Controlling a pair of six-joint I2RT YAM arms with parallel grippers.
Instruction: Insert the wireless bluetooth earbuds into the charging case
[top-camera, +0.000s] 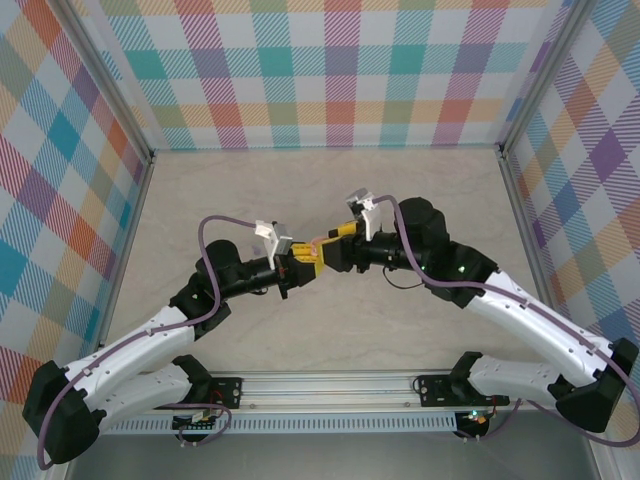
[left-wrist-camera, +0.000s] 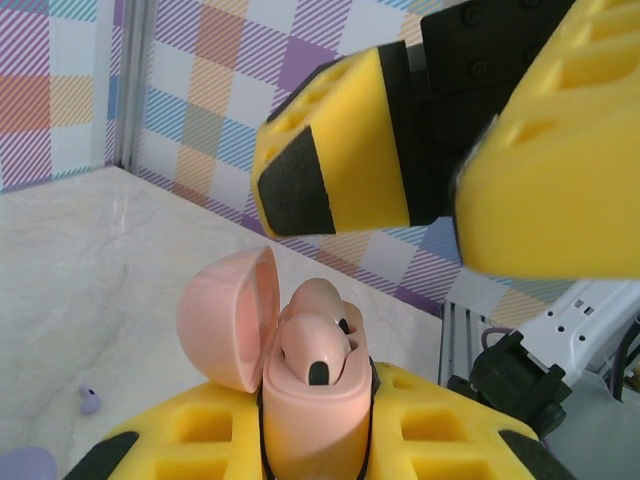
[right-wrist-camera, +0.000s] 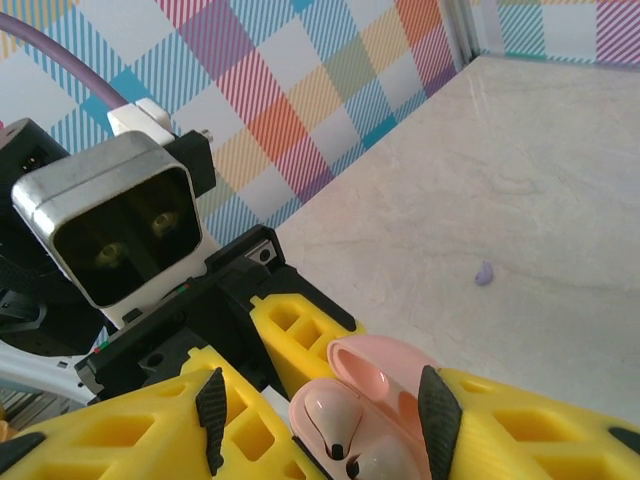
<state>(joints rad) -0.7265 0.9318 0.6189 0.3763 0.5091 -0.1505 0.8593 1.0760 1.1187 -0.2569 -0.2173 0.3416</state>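
My left gripper (left-wrist-camera: 315, 445) is shut on a pale pink charging case (left-wrist-camera: 312, 400), gripping its body between yellow fingers. The lid (left-wrist-camera: 228, 318) is swung open to the left. Two pale pink earbuds (left-wrist-camera: 318, 345) sit in the case's wells. My right gripper (right-wrist-camera: 325, 415) is open just above the case (right-wrist-camera: 365, 430), one black pad (right-wrist-camera: 210, 420) on each side of it. Its yellow fingers (left-wrist-camera: 335, 150) hang over the case in the left wrist view. In the top view the left gripper (top-camera: 298, 267) and right gripper (top-camera: 328, 244) meet mid-table. One tiny purple earbud (right-wrist-camera: 484, 272) lies loose on the table (right-wrist-camera: 560, 180).
The purple earbud (left-wrist-camera: 90, 400) lies on the marble tabletop left of the held case. A pale purple rounded thing (left-wrist-camera: 22, 466) is cut off by the frame corner. Checked walls (top-camera: 330, 70) enclose the table on three sides. A metal rail (top-camera: 330, 385) runs along the near edge.
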